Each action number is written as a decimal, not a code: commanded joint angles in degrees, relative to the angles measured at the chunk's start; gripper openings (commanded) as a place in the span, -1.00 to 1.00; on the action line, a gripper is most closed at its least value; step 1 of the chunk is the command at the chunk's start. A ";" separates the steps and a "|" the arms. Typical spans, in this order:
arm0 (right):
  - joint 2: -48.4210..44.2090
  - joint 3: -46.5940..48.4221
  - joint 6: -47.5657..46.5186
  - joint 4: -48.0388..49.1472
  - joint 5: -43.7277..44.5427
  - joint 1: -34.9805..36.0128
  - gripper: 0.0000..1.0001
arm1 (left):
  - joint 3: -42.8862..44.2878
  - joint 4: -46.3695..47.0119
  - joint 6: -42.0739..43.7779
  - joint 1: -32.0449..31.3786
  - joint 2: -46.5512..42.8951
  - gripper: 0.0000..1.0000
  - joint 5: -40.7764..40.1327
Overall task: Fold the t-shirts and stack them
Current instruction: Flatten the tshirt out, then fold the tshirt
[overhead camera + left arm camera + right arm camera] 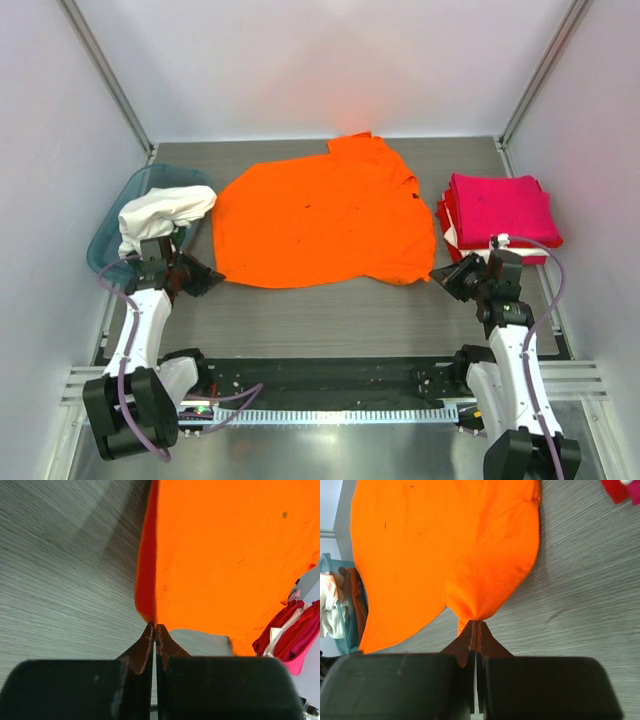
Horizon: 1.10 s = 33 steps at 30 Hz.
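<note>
Because each pinch takes only a sliver of cloth, the near hem is where this fold could fail. The left gripper (154, 627) is clamped on the near-left corner of the orange t-shirt (320, 225), the right gripper (475, 622) on its near-right edge, where the fabric puckers. An uneven lift would likely slip one corner free or skew the crease. Farther back the shirt lies flat between the folded magenta t-shirts (500, 210) and the teal tub (105, 235) holding a white t-shirt (165, 208); a wide sweep could snag either.
</note>
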 commanded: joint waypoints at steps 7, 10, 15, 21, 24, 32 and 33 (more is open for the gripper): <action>10.35 13.74 -7.71 -3.30 3.10 -0.15 -0.98 | 1.78 0.79 -2.55 1.08 4.87 -0.99 0.34; 15.98 17.70 -8.15 -2.24 3.01 0.55 -0.98 | 2.58 1.40 -3.08 1.52 6.11 -1.00 0.25; 25.38 24.73 -8.94 -1.80 4.32 2.92 -0.97 | 4.24 2.11 -4.67 1.79 6.90 -1.00 -0.27; 34.52 32.37 -8.85 -1.36 5.65 5.30 -0.97 | 6.88 2.72 -6.77 2.05 9.62 -0.99 -1.07; 38.57 36.58 -9.03 -1.19 6.52 6.79 -0.98 | 7.76 4.57 -8.35 2.05 11.64 -0.99 -0.89; 48.68 47.48 -9.29 -1.01 7.76 8.81 -0.98 | 9.96 9.40 -10.82 2.14 17.79 -0.99 -1.16; 49.73 48.37 -9.29 -1.10 7.76 8.99 -0.98 | 10.31 9.67 -10.99 2.14 18.41 -0.99 -0.98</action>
